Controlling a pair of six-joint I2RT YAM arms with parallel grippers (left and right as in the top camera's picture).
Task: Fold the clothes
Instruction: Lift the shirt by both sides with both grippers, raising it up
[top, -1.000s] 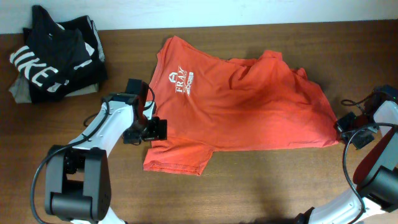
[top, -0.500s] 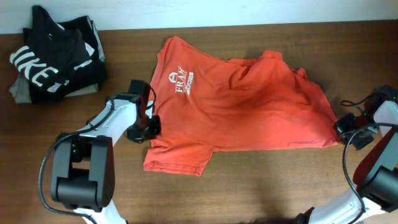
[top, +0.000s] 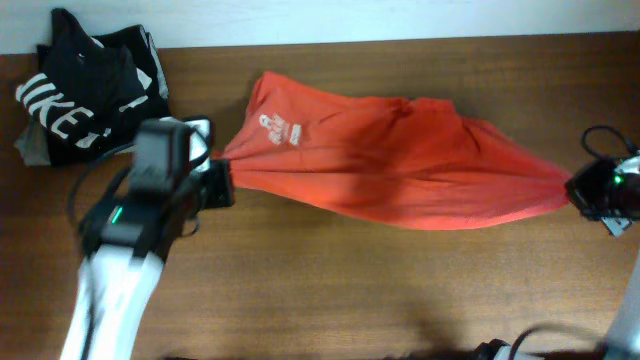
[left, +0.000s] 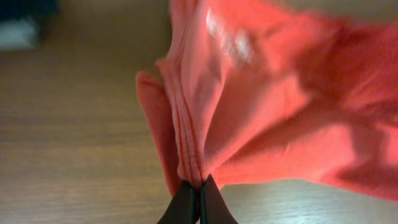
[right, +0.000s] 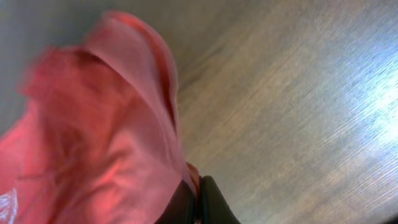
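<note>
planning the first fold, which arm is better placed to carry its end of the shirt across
Probably right: the right gripper is shut on the T-shirt hem with bare table around it; the left gripper sits beside the black shirt pile.

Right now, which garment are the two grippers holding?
The red-orange T-shirt, pinched at each end by the left gripper and right gripper; the black shirt and grey-olive garment lie piled apart.

Overhead straight down on the table (top: 400, 290); both wrist views close on one T-shirt (left: 261, 112).

Brown wooden table (top: 300, 290), pale wall (top: 400, 15) behind
</note>
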